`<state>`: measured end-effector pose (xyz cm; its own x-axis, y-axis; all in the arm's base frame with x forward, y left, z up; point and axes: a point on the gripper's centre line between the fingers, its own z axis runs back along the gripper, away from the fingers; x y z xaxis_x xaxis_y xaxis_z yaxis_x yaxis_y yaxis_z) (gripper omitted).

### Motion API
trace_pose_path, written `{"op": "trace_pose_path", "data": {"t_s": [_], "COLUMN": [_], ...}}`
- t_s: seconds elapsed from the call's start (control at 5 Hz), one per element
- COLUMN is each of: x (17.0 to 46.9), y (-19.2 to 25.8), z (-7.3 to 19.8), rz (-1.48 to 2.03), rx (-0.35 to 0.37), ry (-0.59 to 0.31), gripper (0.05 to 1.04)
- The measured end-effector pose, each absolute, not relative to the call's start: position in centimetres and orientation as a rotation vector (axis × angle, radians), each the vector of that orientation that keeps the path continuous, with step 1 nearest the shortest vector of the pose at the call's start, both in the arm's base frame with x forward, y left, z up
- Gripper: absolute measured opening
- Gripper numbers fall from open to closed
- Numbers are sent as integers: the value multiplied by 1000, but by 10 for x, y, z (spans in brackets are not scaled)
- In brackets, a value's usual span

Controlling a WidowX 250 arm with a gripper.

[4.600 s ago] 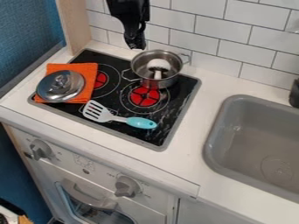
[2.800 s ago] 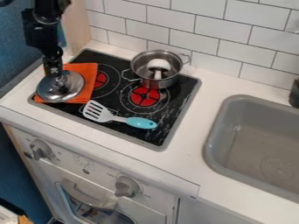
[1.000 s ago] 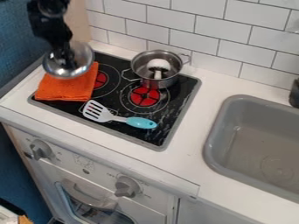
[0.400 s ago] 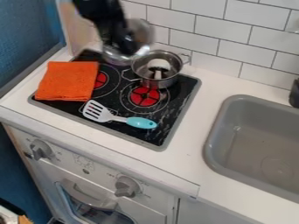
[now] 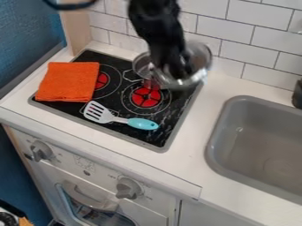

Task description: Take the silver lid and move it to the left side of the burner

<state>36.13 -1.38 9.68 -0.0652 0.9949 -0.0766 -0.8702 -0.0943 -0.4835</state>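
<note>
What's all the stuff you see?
Countertop: 1, white, middle
Flat stovetop: 1, black, on countertop
Round burners: 2, red, on stovetop
Square cloth: 1, orange, stovetop's left
Slotted spatula: 1, white and turquoise, stovetop's front
Round metal pot: 1, silver, stovetop's back
Round metal lid: 1, silver, near pot
Rectangular sink: 1, grey, right
Boxy oven: 1, white, below
Round knobs: 2, grey, on oven
Rectangular tiles: many, white, back
Wall: 1, blue, left
Object: 1, black, right edge
Robot arm: 1, black, top
Pincer: 1, black, at lid
</note>
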Motion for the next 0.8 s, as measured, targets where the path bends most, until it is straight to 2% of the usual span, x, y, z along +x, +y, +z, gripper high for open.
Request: {"op": "trace_pose_path", "data": {"t_s": [0.2, 0.6, 0.8], "x": [360, 360, 360], "y": [-28, -26, -11], "z": [71, 42, 28], "rz": [1580, 1574, 1627], "rx": [-410, -348, -304], "ry": [-291, -262, -251], "gripper": [268, 268, 268]}}
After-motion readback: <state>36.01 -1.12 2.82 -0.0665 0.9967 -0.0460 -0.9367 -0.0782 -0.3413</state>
